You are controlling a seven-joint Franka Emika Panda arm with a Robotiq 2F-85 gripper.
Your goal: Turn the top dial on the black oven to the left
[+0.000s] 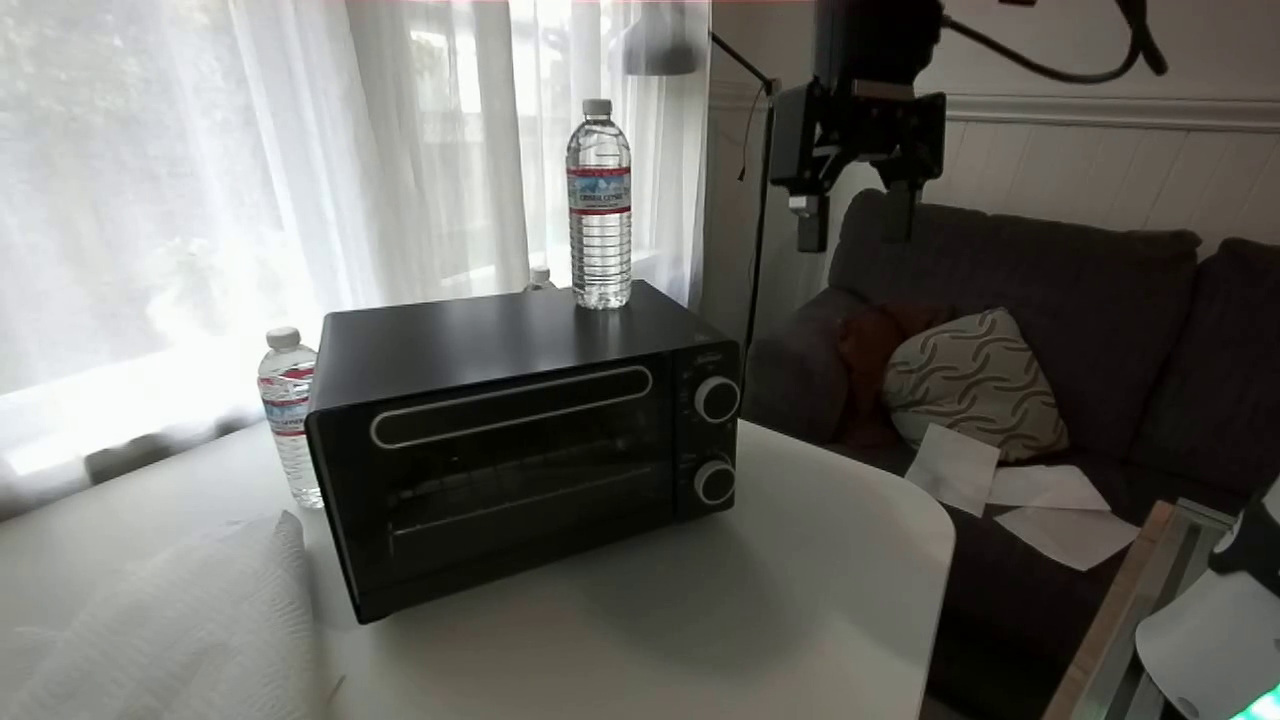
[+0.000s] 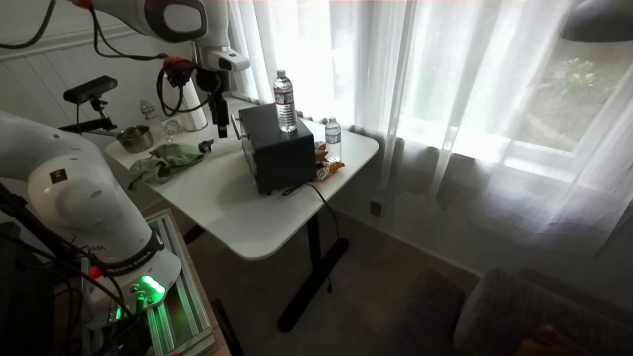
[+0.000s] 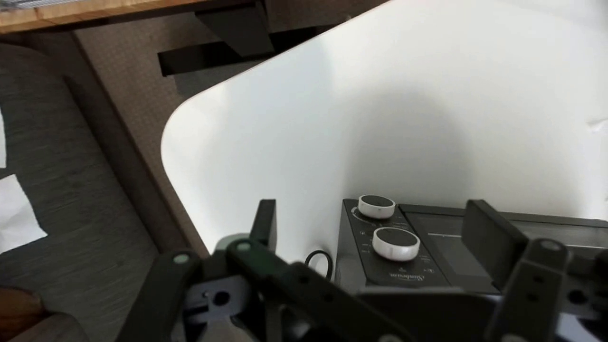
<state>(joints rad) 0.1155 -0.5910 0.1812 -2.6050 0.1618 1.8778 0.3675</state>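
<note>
Your jaws stand wide apart, and your gripper [image 3: 372, 225] hangs in the air above the white table [image 1: 820, 580], its fingers [image 3: 491, 236] pointing down, apart from the black oven [image 1: 522, 455] that stands there. The top dial [image 1: 717, 400] sits on the oven's control panel, directly above the lower dial [image 1: 714, 482]; each has a pale rim around a dark face. In the wrist view you see both dials framed in the gap between your fingers. Which way the top dial is set, you cannot tell from these views; its markings are too small.

On top of the oven, toward the dial end, you have an upright bottle of water [image 1: 600, 215]. In an exterior view, another bottle [image 1: 290, 425] stands on the table just beside the oven's opposite end. In an exterior view you can also spot an orange wrapper [image 2: 336, 169] behind the oven. Well apart from the oven, a rumpled green cloth [image 2: 168, 160] lies near a metal pot [image 2: 136, 140]. Past the table you see a dark sofa [image 1: 1120, 320] bearing a patterned cushion [image 1: 975, 385] and loose white sheets [image 1: 1070, 538].
</note>
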